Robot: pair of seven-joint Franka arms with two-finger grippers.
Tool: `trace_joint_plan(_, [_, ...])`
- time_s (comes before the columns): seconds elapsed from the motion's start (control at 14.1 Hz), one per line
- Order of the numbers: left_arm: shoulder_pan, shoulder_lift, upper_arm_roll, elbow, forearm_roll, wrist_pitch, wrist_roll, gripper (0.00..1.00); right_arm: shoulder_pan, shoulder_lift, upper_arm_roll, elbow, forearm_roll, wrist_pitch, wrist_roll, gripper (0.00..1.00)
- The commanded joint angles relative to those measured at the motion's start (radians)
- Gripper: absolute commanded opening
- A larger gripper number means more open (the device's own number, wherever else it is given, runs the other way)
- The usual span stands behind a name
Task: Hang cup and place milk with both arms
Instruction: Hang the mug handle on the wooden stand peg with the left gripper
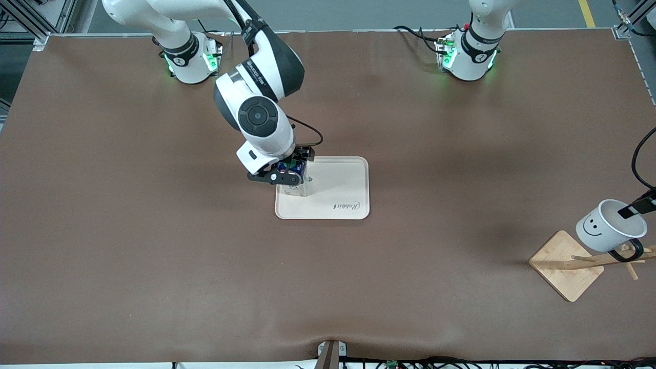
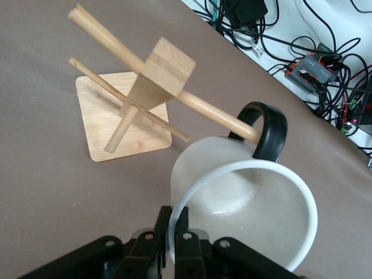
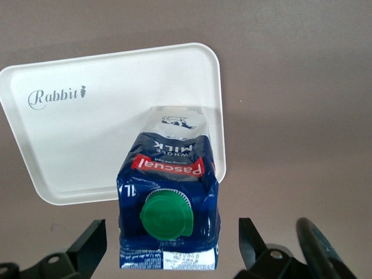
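The milk (image 1: 298, 188) stands upright on the white tray (image 1: 338, 189), near the tray's edge toward the right arm's end. My right gripper (image 1: 289, 173) is over its top, fingers open on both sides of the blue top and clear of it. In the right wrist view the milk (image 3: 168, 168), green cap up, sits between the spread fingers (image 3: 93, 244). My left gripper (image 1: 633, 210) is shut on the rim of the cup (image 1: 607, 225), which is tilted at the wooden rack (image 1: 566, 264). In the left wrist view the cup's (image 2: 244, 209) black handle (image 2: 273, 125) loops over the tip of a peg (image 2: 209, 107).
The tray (image 3: 87, 133) reads "Rabbit" and lies mid-table on the brown cloth. The rack's flat base (image 2: 125, 116) stands near the left arm's end of the table. Cables and boxes (image 2: 314, 67) lie off the table edge past the rack.
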Motion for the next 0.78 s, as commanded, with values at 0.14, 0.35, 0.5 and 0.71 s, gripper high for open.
trace_joint_plan(0.14, [0.020, 0.029, -0.005, 0.025, -0.057, -0.006, 0.027, 0.00, 0.025, 0.009, -0.010, -0.030, -0.018, 0.059, 0.020, 1.00])
trace_joint_plan(0.35, [0.020, 0.048, -0.005, 0.025, -0.069, -0.006, 0.030, 0.04, 0.030, 0.016, -0.010, -0.033, -0.018, 0.059, 0.020, 1.00])
trace_joint_plan(0.5, [0.020, 0.049, -0.007, 0.026, -0.069, -0.008, 0.044, 0.93, 0.032, 0.016, -0.010, -0.047, -0.018, 0.073, 0.020, 1.00])
trace_joint_plan(0.71, [0.017, 0.036, -0.018, 0.028, -0.076, -0.021, 0.036, 1.00, 0.032, 0.015, -0.010, -0.045, -0.018, 0.067, 0.020, 0.41])
